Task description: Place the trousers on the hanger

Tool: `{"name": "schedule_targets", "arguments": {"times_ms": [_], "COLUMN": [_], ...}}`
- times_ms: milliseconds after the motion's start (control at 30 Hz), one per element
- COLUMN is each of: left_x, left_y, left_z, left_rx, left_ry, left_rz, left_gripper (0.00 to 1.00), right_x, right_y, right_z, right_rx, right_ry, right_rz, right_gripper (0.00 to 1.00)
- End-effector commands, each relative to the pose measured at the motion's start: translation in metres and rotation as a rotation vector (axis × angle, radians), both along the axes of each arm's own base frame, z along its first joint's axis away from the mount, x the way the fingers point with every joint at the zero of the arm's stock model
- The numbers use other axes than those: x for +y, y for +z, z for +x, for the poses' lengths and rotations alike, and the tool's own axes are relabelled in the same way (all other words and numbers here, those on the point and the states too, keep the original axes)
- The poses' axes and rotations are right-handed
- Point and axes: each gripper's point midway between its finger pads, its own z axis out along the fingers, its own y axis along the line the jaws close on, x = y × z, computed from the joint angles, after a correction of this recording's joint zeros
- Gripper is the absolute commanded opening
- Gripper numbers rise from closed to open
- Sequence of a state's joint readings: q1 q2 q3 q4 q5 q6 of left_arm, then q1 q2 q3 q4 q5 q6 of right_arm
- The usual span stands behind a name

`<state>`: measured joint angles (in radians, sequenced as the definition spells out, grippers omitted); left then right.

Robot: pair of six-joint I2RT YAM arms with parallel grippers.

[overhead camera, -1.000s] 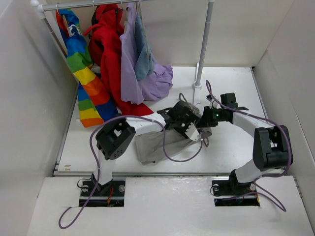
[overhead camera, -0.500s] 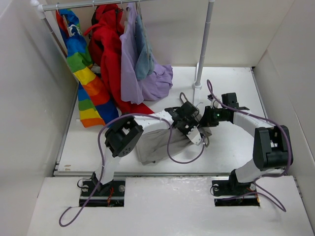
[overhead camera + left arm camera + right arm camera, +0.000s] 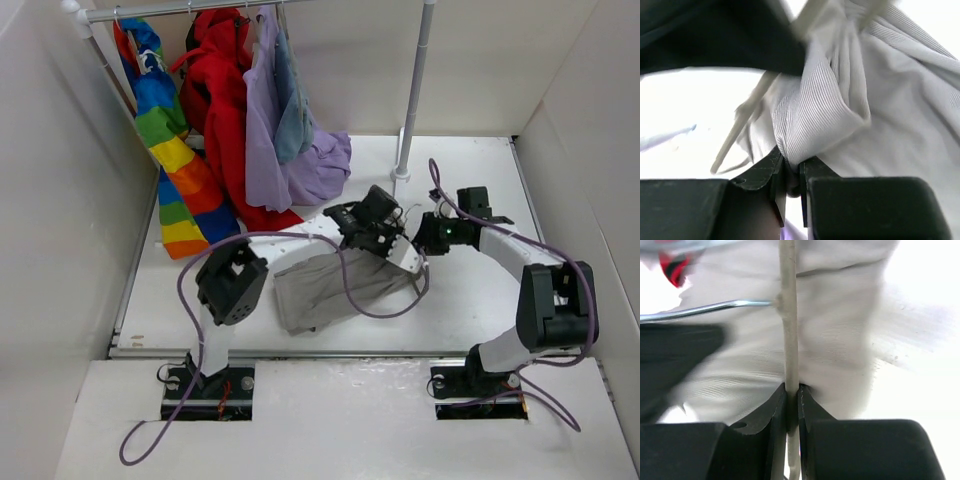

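The grey-beige trousers (image 3: 320, 288) lie crumpled on the white table in the top view, their far end lifted toward the two grippers. My left gripper (image 3: 398, 250) (image 3: 792, 167) is shut on a bunched fold of the trousers (image 3: 825, 110). Just to its right, my right gripper (image 3: 428, 238) (image 3: 792, 390) is shut on the hanger (image 3: 788, 315), a thin pale rod running straight up from its jaws across the trousers (image 3: 840, 340). The hanger's metal hook wire (image 3: 705, 310) branches off to the left. In the top view the arms hide most of the hanger.
At the back left, a rail carries a rainbow garment (image 3: 165, 130), a red coat (image 3: 225, 110), a lilac garment (image 3: 290, 170) and a small blue-grey one (image 3: 293, 115). A pale upright pole (image 3: 413, 90) stands behind the grippers. Purple cables (image 3: 375, 305) loop over the trousers. White walls close in on both sides.
My left gripper has shut on a fold of the trousers and risen a little, pulling the cloth with it. The right gripper, still gripping the hanger, moved slightly right.
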<state>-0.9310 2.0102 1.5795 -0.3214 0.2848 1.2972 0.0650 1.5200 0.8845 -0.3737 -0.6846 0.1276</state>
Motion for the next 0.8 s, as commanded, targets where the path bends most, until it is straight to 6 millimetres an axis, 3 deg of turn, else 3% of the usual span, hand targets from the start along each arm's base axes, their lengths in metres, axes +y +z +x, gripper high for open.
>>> {"name": "schedule_targets", "arguments": {"times_ms": [0,67,200,300,433,500,600,633,733,767], "left_x": [0.013,0.023,0.046,0.059,0.078,0.080,0.096,0.101,0.123,0.127], "left_y": [0.109,0.123,0.185,0.213,0.246,0.252,0.253,0.250,0.224,0.195], "left_z": [-0.008,-0.017,-0.028,-0.028,-0.033,-0.038,-0.041,-0.042,-0.052,-0.057], "left_rx": [-0.033,-0.024,-0.064,-0.094,-0.155,-0.160,-0.200,-0.212,-0.239,-0.226], "left_ry": [0.062,0.075,0.141,0.210,0.262,0.268,0.277,0.275,0.253,0.234], "left_rz": [-0.187,-0.196,-0.303,-0.362,-0.421,-0.440,-0.412,-0.393,-0.351,-0.314], "left_gripper": [0.00,0.00,0.00,0.00,0.00,0.00,0.00,0.00,0.00,0.00], "right_x": [-0.012,-0.011,-0.017,-0.013,0.012,0.023,0.018,0.014,0.008,0.008], "right_y": [0.040,0.047,0.051,0.058,0.075,0.072,0.061,0.068,0.077,0.082], "right_z": [0.024,0.025,0.028,0.027,0.023,0.023,0.019,0.018,0.014,0.015], "right_rx": [-0.108,-0.103,-0.084,-0.108,-0.168,-0.154,-0.116,-0.139,-0.150,-0.161], "right_ry": [-0.069,-0.086,-0.142,-0.147,-0.125,-0.108,-0.146,-0.160,-0.174,-0.168], "right_rz": [0.006,0.019,0.017,0.005,-0.040,-0.042,-0.078,-0.072,-0.070,-0.074], "right_gripper": [0.00,0.00,0.00,0.00,0.00,0.00,0.00,0.00,0.00,0.00]}}
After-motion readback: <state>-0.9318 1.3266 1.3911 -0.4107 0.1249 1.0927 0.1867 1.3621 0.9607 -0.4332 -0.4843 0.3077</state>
